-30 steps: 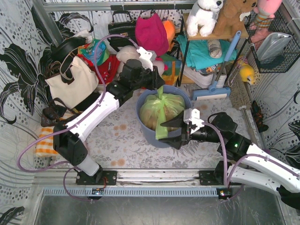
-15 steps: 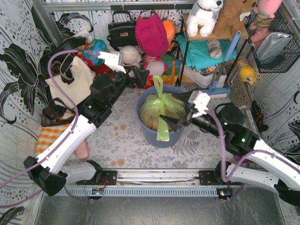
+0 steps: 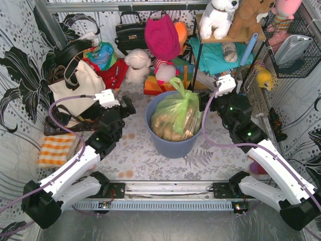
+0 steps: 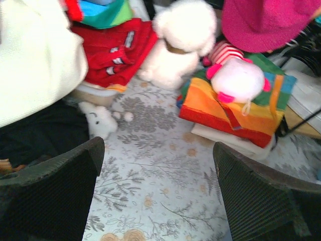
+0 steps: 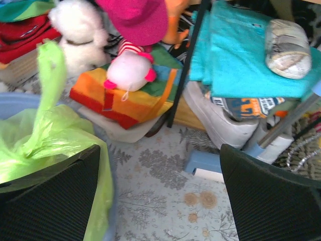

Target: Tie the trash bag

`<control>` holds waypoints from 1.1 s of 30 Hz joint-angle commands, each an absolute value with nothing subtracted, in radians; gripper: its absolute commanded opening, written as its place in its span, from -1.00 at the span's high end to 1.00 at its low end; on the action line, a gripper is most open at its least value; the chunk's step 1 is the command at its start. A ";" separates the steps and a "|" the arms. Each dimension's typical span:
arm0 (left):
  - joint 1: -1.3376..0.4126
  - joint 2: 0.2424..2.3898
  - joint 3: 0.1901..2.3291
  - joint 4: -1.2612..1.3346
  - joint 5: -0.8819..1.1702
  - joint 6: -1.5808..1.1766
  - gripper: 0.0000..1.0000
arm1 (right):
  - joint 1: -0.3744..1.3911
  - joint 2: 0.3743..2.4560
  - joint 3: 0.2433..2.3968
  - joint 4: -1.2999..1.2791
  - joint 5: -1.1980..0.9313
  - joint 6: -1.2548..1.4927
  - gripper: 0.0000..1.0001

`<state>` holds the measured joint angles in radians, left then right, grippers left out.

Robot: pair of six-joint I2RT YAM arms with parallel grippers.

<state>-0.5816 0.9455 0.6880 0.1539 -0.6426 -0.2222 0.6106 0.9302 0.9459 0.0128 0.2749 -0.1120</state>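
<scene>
Left end effector and right end effector both gape wide and hold nothing, one on each side of the bag and clear of it. The bag sits in the bin mid-tabletop, its neck gathered into an upright tail. Whether a knot holds, I cannot tell. Ungripped, a loose knot could slacken and open. A hasty grab might tear the thin plastic or tip the bin, and the right arm could snag the shelf close by.

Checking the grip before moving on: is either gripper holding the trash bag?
No: in the top view the left gripper and right gripper both stand open, apart from the trash bag sitting in the blue bin.
</scene>
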 commanded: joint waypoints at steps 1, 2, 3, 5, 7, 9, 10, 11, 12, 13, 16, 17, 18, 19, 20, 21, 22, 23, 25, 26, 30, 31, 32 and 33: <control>-0.571 0.908 0.631 0.298 -0.815 -0.214 -0.95 | 0.514 0.911 0.949 0.070 0.188 -0.052 -0.98; -0.570 0.906 0.619 0.301 -0.817 -0.215 -0.95 | 0.504 0.904 0.947 0.075 0.148 -0.052 -0.98; -0.569 0.905 0.610 0.306 -0.822 -0.215 -0.95 | 0.502 0.898 0.947 0.075 0.141 -0.054 -0.98; -0.566 0.911 0.593 0.316 -0.839 -0.214 -0.95 | 0.499 0.890 0.950 0.061 0.096 -0.071 -0.94; -0.560 0.920 0.579 0.320 -0.847 -0.215 -0.95 | 0.495 0.869 0.935 0.063 0.034 -0.090 -0.94; -0.553 0.930 0.569 0.318 -0.850 -0.217 -0.95 | 0.494 0.826 0.918 0.066 -0.076 -0.117 -0.94; -0.552 0.934 0.564 0.318 -0.852 -0.218 -0.95 | 0.494 0.811 0.916 0.060 -0.116 -0.117 -0.94; -0.551 0.938 0.560 0.318 -0.855 -0.218 -0.95 | 0.493 0.798 0.921 0.045 -0.153 -0.119 -0.94; -0.549 0.940 0.558 0.317 -0.855 -0.221 -0.95 | 0.494 0.790 0.930 0.024 -0.192 -0.122 -0.94; -0.549 0.939 0.563 0.311 -0.847 -0.222 -0.96 | 0.494 0.783 0.939 0.004 -0.218 -0.121 -0.94; -0.548 0.926 0.597 0.300 -0.778 -0.231 -0.96 | 0.494 0.760 0.953 -0.025 -0.314 -0.109 -0.99; -0.548 0.925 0.630 0.281 -0.742 -0.242 -0.96 | 0.494 0.758 0.959 -0.036 -0.342 -0.094 -0.99; -0.548 0.926 0.675 0.247 -0.698 -0.252 -0.97 | 0.494 0.759 0.970 -0.056 -0.366 -0.073 -0.97; -0.548 0.938 0.728 0.193 -0.645 -0.260 -0.98 | 0.494 0.765 0.981 -0.075 -0.390 -0.047 -0.91; -0.548 0.953 0.792 0.153 -0.593 -0.269 -0.98 | 0.493 0.770 0.995 -0.094 -0.401 -0.007 -0.86; -0.547 0.974 0.859 0.107 -0.538 -0.275 -0.99 | 0.493 0.779 1.010 -0.117 -0.399 0.047 -0.79; -0.548 1.001 0.928 0.067 -0.477 -0.279 -1.00 | 0.493 0.789 1.025 -0.149 -0.381 0.115 -0.69; -0.547 1.029 1.022 0.028 -0.414 -0.284 -0.99 | 0.493 0.799 1.047 -0.189 -0.357 0.199 -0.60; -0.548 1.110 1.161 -0.048 -0.282 -0.295 -0.99 | 0.494 0.819 1.096 -0.282 -0.341 0.346 -0.45; -0.547 1.149 1.232 -0.085 -0.213 -0.301 -0.99 | 0.494 0.829 1.117 -0.320 -0.351 0.405 -0.39; -0.547 1.328 1.470 -0.193 0.073 -0.348 -0.94 | 0.494 0.812 1.113 -0.330 -0.450 0.609 -0.29; -0.549 1.367 1.515 -0.208 0.137 -0.365 -0.92 | 0.494 0.800 1.097 -0.322 -0.442 0.663 -0.23; -0.549 1.407 1.549 -0.218 0.215 -0.382 -0.88 | 0.493 0.781 1.081 -0.320 -0.423 0.733 -0.16; -0.551 1.444 1.582 -0.227 0.259 -0.394 -0.81 | 0.494 0.770 1.063 -0.321 -0.411 0.774 -0.11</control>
<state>-0.5533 1.3125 1.4857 -0.0978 -0.0784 -0.3260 0.4988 0.8188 1.0916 -0.2951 -0.3897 0.4808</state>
